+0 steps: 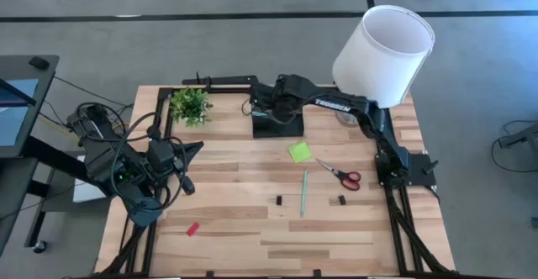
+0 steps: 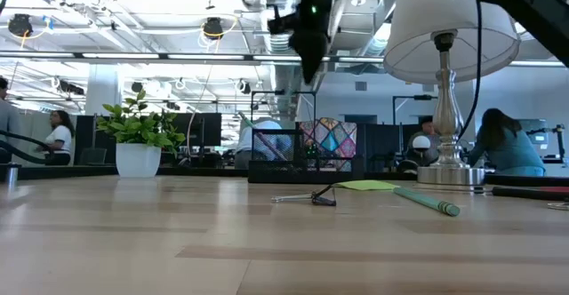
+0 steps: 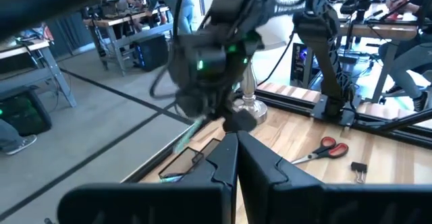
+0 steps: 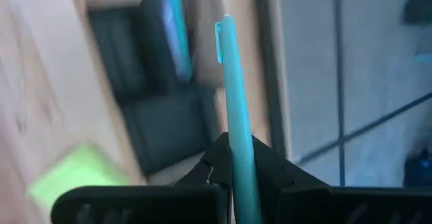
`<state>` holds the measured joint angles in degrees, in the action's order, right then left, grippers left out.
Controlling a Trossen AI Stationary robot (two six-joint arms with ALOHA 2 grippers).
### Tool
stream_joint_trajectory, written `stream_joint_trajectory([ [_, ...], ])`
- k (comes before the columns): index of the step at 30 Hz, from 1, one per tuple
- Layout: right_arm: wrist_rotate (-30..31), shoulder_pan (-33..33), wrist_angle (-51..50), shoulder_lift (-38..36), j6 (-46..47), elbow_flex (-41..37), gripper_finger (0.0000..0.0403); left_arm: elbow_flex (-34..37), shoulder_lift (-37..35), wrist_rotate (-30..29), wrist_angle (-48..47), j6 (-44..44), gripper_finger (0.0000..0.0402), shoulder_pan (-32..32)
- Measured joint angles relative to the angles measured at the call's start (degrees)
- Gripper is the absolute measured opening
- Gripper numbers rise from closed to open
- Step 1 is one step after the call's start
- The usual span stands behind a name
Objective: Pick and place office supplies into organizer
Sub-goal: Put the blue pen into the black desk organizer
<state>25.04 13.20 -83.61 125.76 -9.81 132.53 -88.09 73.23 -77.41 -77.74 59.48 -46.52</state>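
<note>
Above the black organizer (image 1: 277, 124) at the far edge of the desk (image 1: 252, 237), the right hand (image 4: 233, 158) is clamped on a teal pen (image 4: 235, 109), which stands out between its fingers toward the tray's dark compartments below. From the low view the organizer (image 2: 302, 157) sits between the potted plant (image 2: 139, 144) and the lamp (image 2: 452, 73), with the right arm hanging over it. Loose on the boards lie a lime-green sticky-note pad (image 1: 299, 151), red-handled scissors (image 1: 340, 173), a green pen (image 1: 303, 192), two black clips (image 1: 278, 200) (image 1: 340, 200) and a red eraser (image 1: 192, 228). Well apart at the left edge, the left hand (image 3: 237, 158) waits raised, its fingers pressed together with nothing between them.
</note>
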Motion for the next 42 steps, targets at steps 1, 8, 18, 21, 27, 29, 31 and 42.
stream_joint_trajectory([
  [1, -0.42, 0.21, 0.76, 1.0, 0.24, 0.08, 0.0015, 0.0, -0.02, 0.0, -0.1, 0.0, 0.0, 0.0],
  [8, -2.41, 1.41, -0.3, 4.04, 2.49, 0.35, 0.0015, 0.15, 0.0, 0.16, -1.1, 0.0, 0.0, 0.0],
  [18, -5.27, 1.91, -1.75, 7.5, 2.53, 0.35, 0.0015, 0.17, 0.0, 0.66, -1.02, 1.02, 0.0, 0.0],
  [21, -5.46, 1.8, -1.44, 9.28, 2.76, 0.31, 0.0016, 0.17, 0.0, 1.45, -0.98, 1.4, 0.0, 0.0],
  [27, -5.32, 1.94, -0.29, 10.57, 3.33, 0.36, 0.0031, 0.17, 0.0, 2.58, -0.82, 1.97, 0.0, 0.0],
  [29, -5.57, 1.88, -0.32, 10.88, 3.31, 0.22, 0.0047, 0.2, 0.0, 2.72, -0.82, 2.08, 0.0, 0.0],
  [31, -5.67, 1.83, -0.31, 10.74, 2.71, 0.26, 0.0063, 0.2, 0.0, 2.74, -0.8, 2.35, 0.0, 0.0],
  [42, -5.64, 1.23, -0.85, 10.66, 0.77, 0.29, 0.0143, 0.2, 0.0, 3.13, -0.81, 3.79, 0.0, 0.0],
])
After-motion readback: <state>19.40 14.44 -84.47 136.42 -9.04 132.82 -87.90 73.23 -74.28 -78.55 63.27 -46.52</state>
